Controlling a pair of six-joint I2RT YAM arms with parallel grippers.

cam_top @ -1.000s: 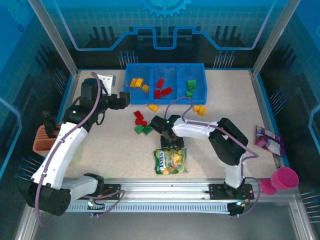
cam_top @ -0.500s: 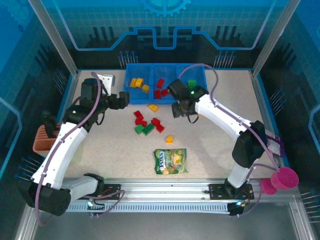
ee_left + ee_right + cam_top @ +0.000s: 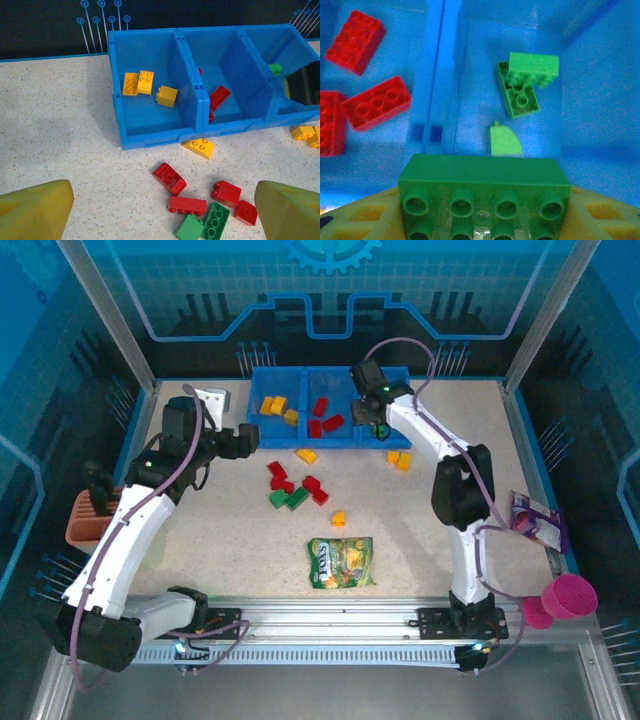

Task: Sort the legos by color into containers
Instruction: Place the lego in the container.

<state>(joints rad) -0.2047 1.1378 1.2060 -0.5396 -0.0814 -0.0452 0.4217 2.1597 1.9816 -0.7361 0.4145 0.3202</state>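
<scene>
The blue tray (image 3: 330, 375) holds three containers: yellow legos (image 3: 275, 405) on the left, red ones (image 3: 322, 417) in the middle, green ones (image 3: 522, 85) on the right. My right gripper (image 3: 372, 412) hangs over the right compartment, shut on a green lego (image 3: 485, 175) held between its yellow fingers (image 3: 355, 220). My left gripper (image 3: 250, 438) hovers open, left of the tray (image 3: 155, 135), and nothing is between its fingers (image 3: 35, 210). Loose red and green legos (image 3: 200, 205) lie in front of the tray. Yellow ones (image 3: 307, 454) (image 3: 400, 459) (image 3: 339, 519) lie scattered.
A green-yellow candy bag (image 3: 340, 562) lies near the front. An orange-brown basket (image 3: 88, 520) sits at the left edge, a pink cup (image 3: 568, 598) at the front right and a purple packet (image 3: 535, 520) at the right.
My right arm has swung from the loose pile in mid-table back to the tray's right compartment, carrying the green lego. The left arm has stayed still.
</scene>
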